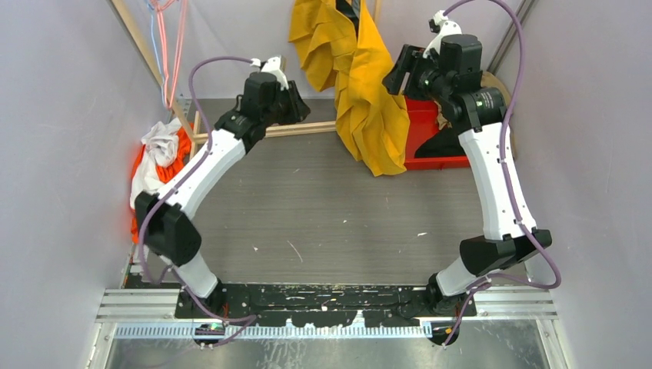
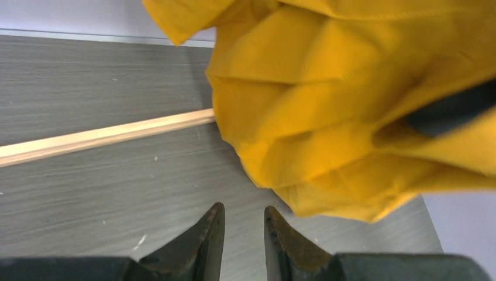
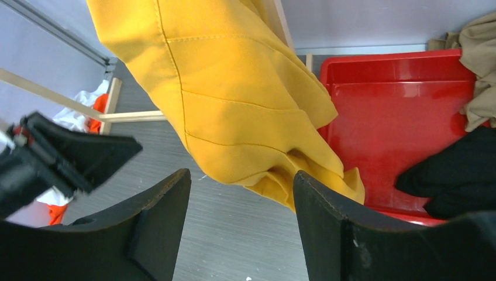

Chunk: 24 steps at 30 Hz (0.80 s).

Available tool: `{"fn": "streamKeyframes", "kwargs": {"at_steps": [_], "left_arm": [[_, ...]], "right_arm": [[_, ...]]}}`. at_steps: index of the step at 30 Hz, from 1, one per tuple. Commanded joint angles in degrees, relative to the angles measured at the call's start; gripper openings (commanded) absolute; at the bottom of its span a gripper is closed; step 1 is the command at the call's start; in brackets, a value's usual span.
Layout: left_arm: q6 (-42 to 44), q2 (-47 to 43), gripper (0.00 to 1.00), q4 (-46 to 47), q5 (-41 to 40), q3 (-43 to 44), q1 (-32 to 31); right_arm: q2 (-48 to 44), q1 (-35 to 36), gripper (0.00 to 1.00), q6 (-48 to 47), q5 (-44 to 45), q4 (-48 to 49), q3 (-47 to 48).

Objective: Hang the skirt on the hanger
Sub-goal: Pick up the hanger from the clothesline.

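Observation:
The yellow skirt (image 1: 361, 84) hangs in folds from the top middle of the overhead view, its lower end just above the table. A dark piece (image 2: 450, 108) among its upper folds looks like the hanger. My left gripper (image 1: 301, 108) is just left of the skirt. Its fingers stand a narrow gap apart, open, with only bare table between them (image 2: 243, 208), and the skirt (image 2: 351, 105) hangs ahead and to the right. My right gripper (image 1: 394, 77) is just right of the skirt, wide open and empty (image 3: 241, 174), with the skirt's hem (image 3: 245, 105) beyond its tips.
A red bin (image 1: 427, 131) stands behind the skirt at the right and holds black and tan cloth (image 3: 456, 181). A white and orange cloth heap (image 1: 161, 154) lies at the left wall. A wooden bar (image 2: 105, 137) of the rack lies across the table's back.

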Motion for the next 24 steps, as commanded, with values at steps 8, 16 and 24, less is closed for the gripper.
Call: {"fn": "streamKeyframes", "kwargs": {"at_steps": [8, 16, 24], "left_arm": [[3.2, 18.2, 0.45, 1.0, 0.8, 23.5, 8.2], [6.7, 29.3, 0.58, 21.0, 8.9, 26.5, 10.8], [6.3, 40.8, 0.59, 31.4, 16.5, 34.9, 11.4]], "right_arm": [[-6.4, -0.2, 0.72, -3.0, 4.4, 7.1, -13.2], [-7.3, -0.9, 0.75, -3.8, 2.4, 14.2, -17.4], [-4.7, -6.4, 0.76, -1.9, -10.9, 20.7, -20.0]]}}
